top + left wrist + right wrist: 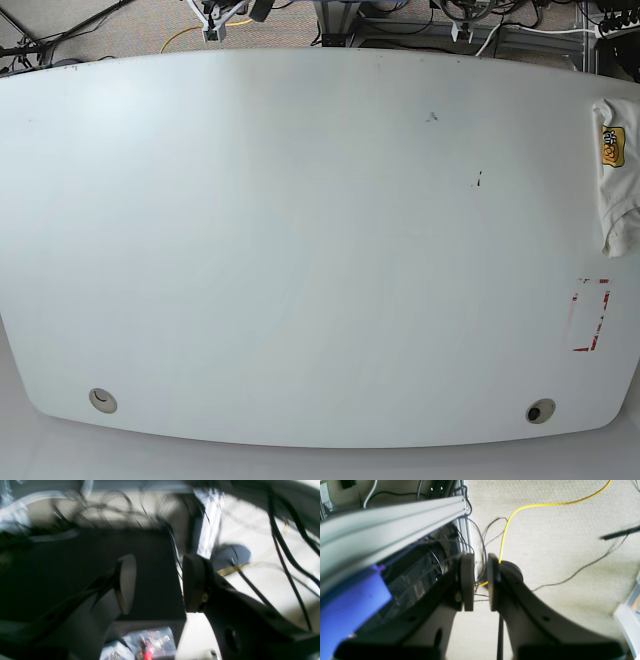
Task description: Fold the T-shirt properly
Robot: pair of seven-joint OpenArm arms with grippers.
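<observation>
The table (pixel 300 250) is seen as smooth, white and a little shiny, with small dark marks. The T-shirt (pixel 615 190) is made of soft white cloth, and a yellow-orange logo (pixel 612 146) is printed on it. The floor (pixel 557 542) is covered in rough, matt, pale carpet. A yellow cable (pixel 520 508) looks like smooth plastic. A grey bar (pixel 392 515) looks like dull metal. The right gripper (pixel 477 582) has dark, matt pads (pixel 467 580), and the left gripper (pixel 158 582) looks dark and matt too
</observation>
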